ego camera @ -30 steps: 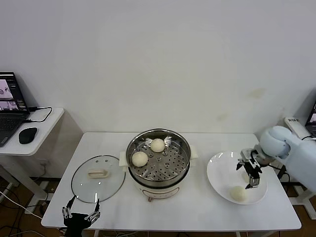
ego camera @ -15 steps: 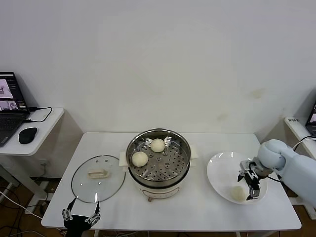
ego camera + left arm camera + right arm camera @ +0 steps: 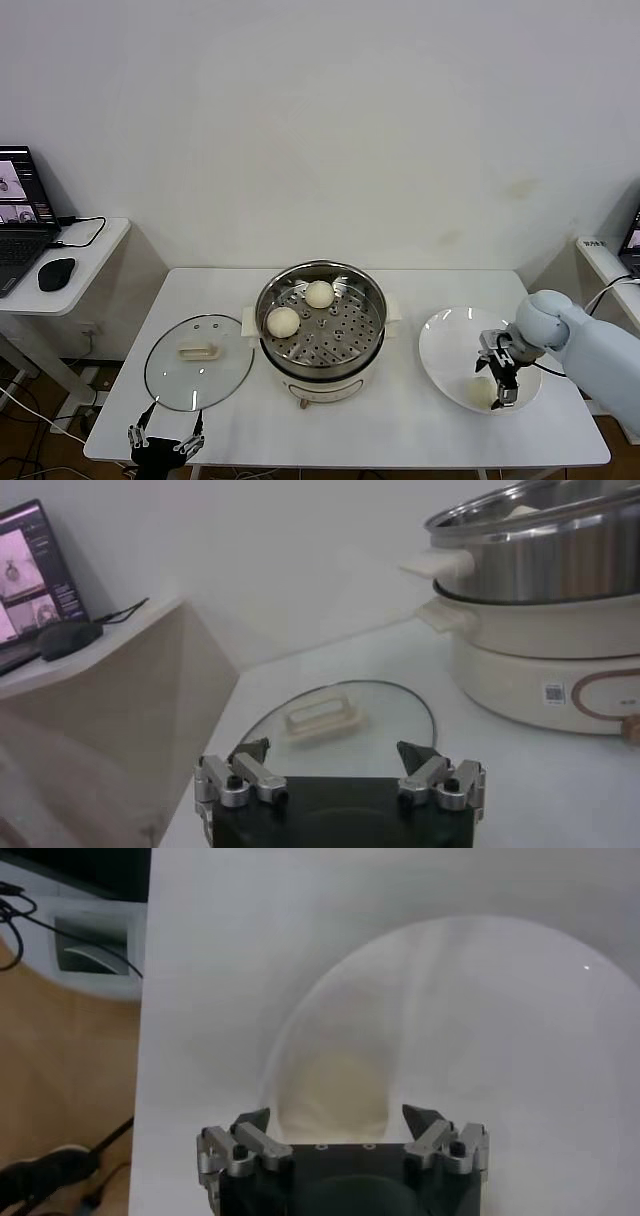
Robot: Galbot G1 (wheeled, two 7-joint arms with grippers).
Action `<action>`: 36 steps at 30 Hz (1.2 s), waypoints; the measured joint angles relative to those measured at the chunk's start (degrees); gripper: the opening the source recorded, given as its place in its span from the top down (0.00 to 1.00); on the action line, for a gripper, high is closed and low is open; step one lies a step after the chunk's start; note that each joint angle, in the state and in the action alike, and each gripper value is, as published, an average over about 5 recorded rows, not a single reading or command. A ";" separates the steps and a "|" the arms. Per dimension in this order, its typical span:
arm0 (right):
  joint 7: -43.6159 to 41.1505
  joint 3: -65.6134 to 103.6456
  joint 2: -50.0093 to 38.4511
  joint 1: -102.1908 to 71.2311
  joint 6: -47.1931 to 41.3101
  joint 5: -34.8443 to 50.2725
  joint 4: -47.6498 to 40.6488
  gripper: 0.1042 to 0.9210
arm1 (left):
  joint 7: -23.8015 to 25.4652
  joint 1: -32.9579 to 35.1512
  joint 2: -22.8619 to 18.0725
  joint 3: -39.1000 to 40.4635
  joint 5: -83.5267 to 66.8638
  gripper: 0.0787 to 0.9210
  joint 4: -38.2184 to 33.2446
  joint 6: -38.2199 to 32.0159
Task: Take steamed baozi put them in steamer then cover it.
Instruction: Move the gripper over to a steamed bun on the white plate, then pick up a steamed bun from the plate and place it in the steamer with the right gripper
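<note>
Two of the steamed baozi already inside the steamer [image 3: 320, 325], one [image 3: 283, 321] toward the left of the perforated tray and one [image 3: 319, 294] toward its back; a third [image 3: 335, 1088] on the white plate [image 3: 450, 335]. Going left to right: laptop [image 3: 20, 215] and mouse [image 3: 56, 273] on the side desk [image 3: 85, 262], well apart from the work. Left end effector [image 3: 165, 438] parked low off the front edge of the counter [image 3: 220, 425], fingers spread wide, holding nothing. Just beyond it, glass lid [image 3: 198, 361] flat on the counter, beside the steamer and not yet touched. Steamer uncovered at the counter's middle. On the right, plate with the remaining bun near its front edge; right end effector [image 3: 500, 375] lowered over that bun, fingers wide apart and standing either side of it in the right wrist view, not closed on it. Judged roughly halfway: pick-up of this bun in hand, then transfer to the tray, then the lid to place, likely work for the left arm.
</note>
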 measured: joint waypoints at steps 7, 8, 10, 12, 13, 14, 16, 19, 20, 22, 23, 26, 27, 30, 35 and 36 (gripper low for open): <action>-0.20 0.17 -0.33 -0.39 -0.11 0.22 -0.19 0.26 | 0.00 -0.07 -0.04 0.12 0.00 0.12 0.17 -0.02; -0.28 0.24 -0.38 -0.45 -0.13 0.23 -0.21 0.28 | 0.00 -0.12 -0.04 0.14 0.00 0.12 0.23 -0.02; -0.41 0.37 -0.40 -0.56 -0.15 0.23 -0.33 0.31 | 0.00 -0.25 -0.04 0.19 0.00 0.12 0.35 -0.02; -0.48 0.49 -0.34 -0.65 -0.17 0.23 -0.50 0.32 | 0.00 -0.34 -0.04 0.25 0.00 0.12 0.44 -0.03; -0.50 0.55 -0.30 -0.67 -0.18 0.25 -0.58 0.33 | 0.00 -0.37 -0.05 0.27 0.01 0.12 0.47 -0.03; -0.51 0.61 -0.27 -0.67 -0.20 0.29 -0.65 0.34 | -0.01 -0.37 -0.05 0.30 0.01 0.12 0.50 -0.04; -0.57 0.72 -0.27 -0.58 -0.25 0.44 -0.74 0.36 | -0.02 -0.35 -0.05 0.33 0.01 0.12 0.53 -0.05; -0.75 0.83 -0.54 -0.11 -0.34 0.87 -0.74 0.37 | -0.06 -0.29 -0.02 0.32 0.01 0.12 0.55 -0.08; -0.84 0.83 -0.67 0.18 -0.37 1.07 -0.72 0.37 | -0.07 -0.29 0.00 0.32 0.01 0.12 0.55 -0.08; -1.06 0.68 -0.94 1.02 -0.36 1.62 -0.73 0.37 | -0.09 -0.38 0.04 0.33 -0.01 0.12 0.58 -0.10; -1.20 0.52 -1.04 1.62 -0.34 1.99 -0.77 0.37 | -0.11 -0.46 0.06 0.36 -0.02 0.12 0.63 -0.10; -1.81 -0.44 -1.10 4.34 -0.11 3.51 -1.02 0.37 | -0.20 -0.87 0.01 0.54 -0.04 0.12 0.89 -0.11; -2.05 -0.88 -1.05 5.54 0.02 4.12 -1.14 0.37 | -0.24 -1.04 -0.04 0.60 -0.04 0.12 0.98 -0.11; -3.00 -2.47 -0.54 10.01 0.85 6.30 -1.76 0.37 | -0.35 -1.61 -0.15 0.66 -0.02 0.12 1.09 -0.12; -5.19 -5.57 2.11 19.16 5.30 11.16 -4.38 0.37 | -0.71 -2.37 -0.12 0.53 0.28 0.12 1.14 -0.25; -5.62 -6.27 2.82 21.01 6.45 12.10 -4.96 0.37 | -0.78 -2.41 -0.10 0.48 0.28 0.12 1.13 -0.27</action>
